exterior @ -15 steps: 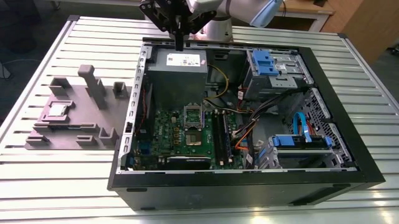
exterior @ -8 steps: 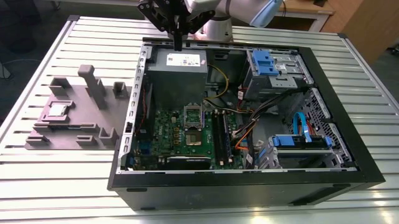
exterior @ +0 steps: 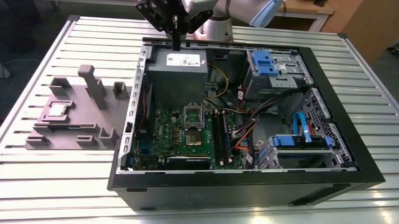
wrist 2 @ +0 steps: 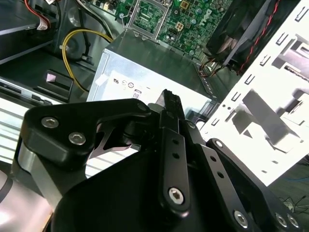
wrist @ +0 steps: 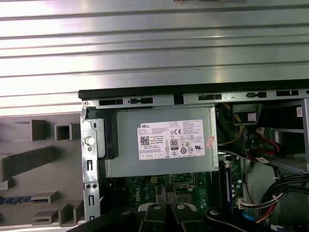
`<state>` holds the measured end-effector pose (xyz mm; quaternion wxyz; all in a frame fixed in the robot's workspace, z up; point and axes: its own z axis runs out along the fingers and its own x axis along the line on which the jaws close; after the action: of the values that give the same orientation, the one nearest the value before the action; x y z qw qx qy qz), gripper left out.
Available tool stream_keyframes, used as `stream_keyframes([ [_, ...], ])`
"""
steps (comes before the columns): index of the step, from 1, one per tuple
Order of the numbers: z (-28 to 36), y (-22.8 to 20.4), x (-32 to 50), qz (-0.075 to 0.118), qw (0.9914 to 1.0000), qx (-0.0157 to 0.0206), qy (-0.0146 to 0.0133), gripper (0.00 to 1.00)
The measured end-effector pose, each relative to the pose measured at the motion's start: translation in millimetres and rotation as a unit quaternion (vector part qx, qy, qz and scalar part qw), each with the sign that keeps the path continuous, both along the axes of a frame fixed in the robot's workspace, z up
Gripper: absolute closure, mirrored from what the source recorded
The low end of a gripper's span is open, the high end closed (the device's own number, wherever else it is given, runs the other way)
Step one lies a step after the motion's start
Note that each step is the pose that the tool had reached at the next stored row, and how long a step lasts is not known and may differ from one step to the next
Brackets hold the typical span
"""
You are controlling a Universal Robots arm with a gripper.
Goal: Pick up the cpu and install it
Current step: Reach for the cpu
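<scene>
The cpu (exterior: 58,110), a small silver square chip, lies in a recess of the grey fixture block (exterior: 74,133) on the table, at the exterior view's left of the open computer case (exterior: 249,182). My gripper (exterior: 176,45) hangs above the case's far edge, over the grey power supply (exterior: 177,70), far from the cpu. Its black fingers (wrist 2: 171,104) look pressed together with nothing between them. The motherboard's socket (exterior: 194,137) lies open below the power supply, and it is seen too in the second wrist view as the socket (wrist 2: 149,12).
The case holds a green motherboard (exterior: 168,135), blue drive brackets (exterior: 265,63), bundled cables (exterior: 262,112) and a yellow wire (wrist 2: 79,38). The slatted metal table (exterior: 74,186) surrounds it. Upright posts (exterior: 93,84) rise from the fixture block.
</scene>
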<state>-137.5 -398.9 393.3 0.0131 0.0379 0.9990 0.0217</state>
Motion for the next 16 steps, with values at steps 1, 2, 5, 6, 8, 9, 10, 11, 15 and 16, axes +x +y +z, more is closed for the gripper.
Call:
stream_keyframes([
  [1, 0.0, 0.0, -0.4, 0.0, 1.0, 0.0, 0.0, 0.89],
  [2, 0.0, 0.0, -0.9, 0.0, 1.0, 0.0, 0.0, 0.89],
  [5, 0.0, 0.0, -2.5, 0.0, 1.0, 0.0, 0.0, 0.89],
  [6, 0.0, 0.0, -3.1, 0.0, 1.0, 0.0, 0.0, 0.89],
  [8, 0.0, 0.0, -4.8, 0.0, 1.0, 0.0, 0.0, 0.89],
  [9, 0.0, 0.0, -5.7, 0.0, 1.0, 0.0, 0.0, 0.89],
  [10, 0.0, 0.0, -6.7, 0.0, 1.0, 0.0, 0.0, 0.89],
  [11, 0.0, 0.0, -8.3, 0.0, 1.0, 0.0, 0.0, 0.89],
  [15, 0.0, 0.0, -21.6, 0.0, 1.0, 0.0, 0.0, 0.89],
  [16, -0.1, 0.0, -26.3, 0.0, 1.0, 0.0, 0.0, 0.89],
])
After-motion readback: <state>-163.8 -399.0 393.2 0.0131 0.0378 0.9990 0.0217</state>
